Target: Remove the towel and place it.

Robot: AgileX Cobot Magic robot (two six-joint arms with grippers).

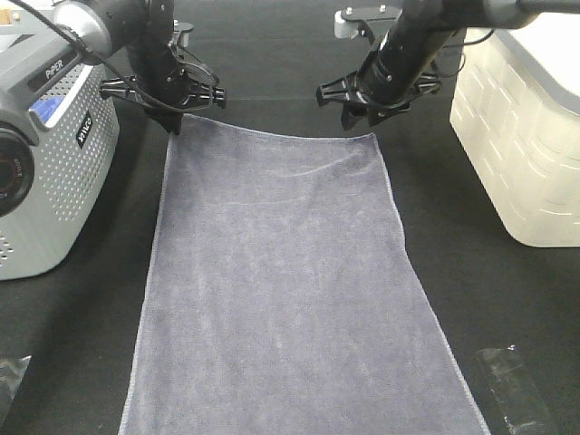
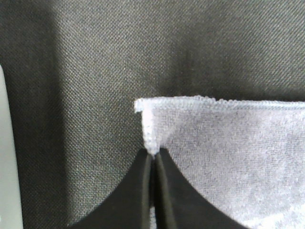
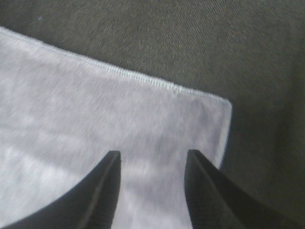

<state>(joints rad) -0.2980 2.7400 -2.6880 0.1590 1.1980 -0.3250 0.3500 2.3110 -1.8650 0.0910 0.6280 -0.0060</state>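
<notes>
Overhead, the towel (image 1: 290,290) lies spread flat along the dark tabletop (image 1: 471,299), with both arms at its far corners. From the left wrist, the left gripper (image 2: 153,155) is clamped on the corner hem. From the right wrist, the right gripper (image 3: 152,160) stands apart above its corner. Grasping looks half done; the right grasp is probably what is left.

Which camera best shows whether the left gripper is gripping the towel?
Left wrist view: the left gripper is closed, pinching the towel by its corner. The exterior high view shows it at that corner, tips unclear. The right wrist view shows the open right gripper instead.
</notes>
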